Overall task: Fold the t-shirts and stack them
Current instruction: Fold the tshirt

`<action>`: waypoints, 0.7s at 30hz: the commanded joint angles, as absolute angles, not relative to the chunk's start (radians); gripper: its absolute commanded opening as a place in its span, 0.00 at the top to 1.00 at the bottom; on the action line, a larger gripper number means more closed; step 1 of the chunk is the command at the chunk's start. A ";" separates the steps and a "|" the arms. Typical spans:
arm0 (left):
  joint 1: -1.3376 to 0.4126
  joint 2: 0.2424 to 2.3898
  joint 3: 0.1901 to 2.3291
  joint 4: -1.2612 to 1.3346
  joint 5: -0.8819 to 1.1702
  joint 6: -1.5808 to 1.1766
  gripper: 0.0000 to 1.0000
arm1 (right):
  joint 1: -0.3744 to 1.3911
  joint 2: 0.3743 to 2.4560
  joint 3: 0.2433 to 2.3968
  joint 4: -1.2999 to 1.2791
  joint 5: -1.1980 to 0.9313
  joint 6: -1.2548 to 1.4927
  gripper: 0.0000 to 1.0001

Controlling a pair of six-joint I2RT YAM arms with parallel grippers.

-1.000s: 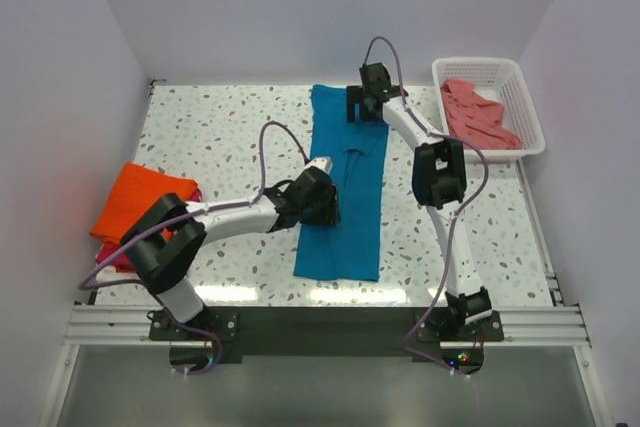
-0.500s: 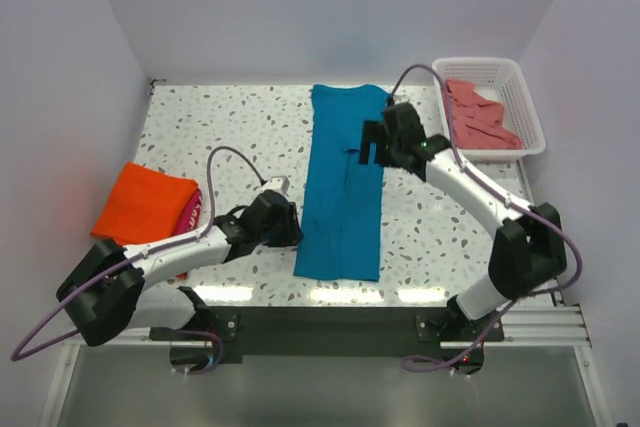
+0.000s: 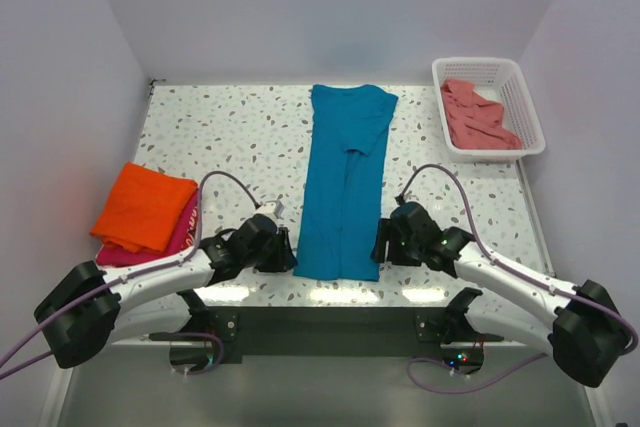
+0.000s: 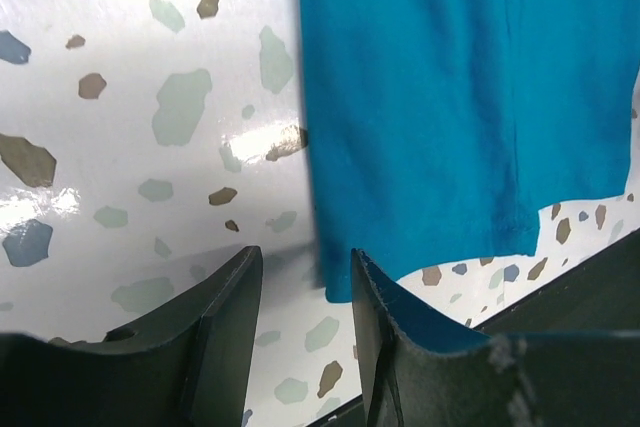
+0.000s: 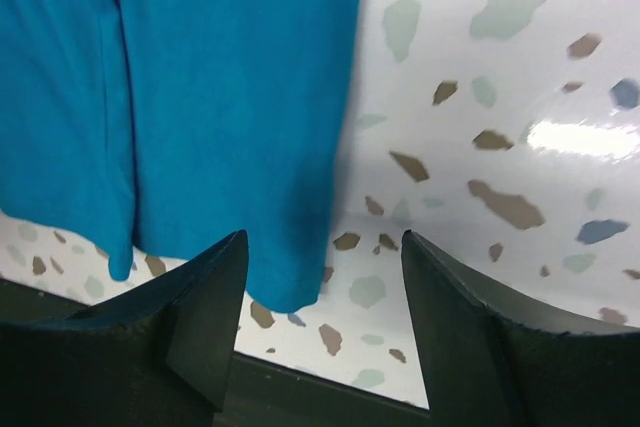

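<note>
Terrazzo table (image 3: 220, 137), pale walls (image 3: 300, 7), teal-blue t-shirt (image 3: 345, 187) lying flat

No text, label or number is readable.

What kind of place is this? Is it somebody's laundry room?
Probably a robot test booth, not a home: plain white walls box in a speckled table, two robot arms are bolted at its near edge, and a blue shirt lies spread flat.

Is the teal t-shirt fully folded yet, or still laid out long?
Partly folded: the teal t-shirt lies flat as one long narrow strip, sides turned in with an edge running down the middle, not yet folded across its length.
</note>
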State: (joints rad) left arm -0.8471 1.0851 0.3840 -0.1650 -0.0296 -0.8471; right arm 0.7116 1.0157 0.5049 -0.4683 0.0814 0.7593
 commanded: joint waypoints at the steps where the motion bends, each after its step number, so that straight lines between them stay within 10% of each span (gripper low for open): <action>1: -0.862 1.092 0.376 -0.120 -0.006 -0.873 0.55 | 0.759 0.976 0.450 -0.443 0.031 0.883 0.35; 21: -0.891 1.201 0.354 -0.114 0.029 -0.873 0.59 | 0.813 1.028 0.336 -0.351 0.002 1.012 0.56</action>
State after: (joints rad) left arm -0.8795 1.1694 0.3775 -0.0601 0.0170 -0.8787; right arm 0.8055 0.9943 0.3698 -0.3420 0.0025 1.0016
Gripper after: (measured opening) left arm 0.413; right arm 0.442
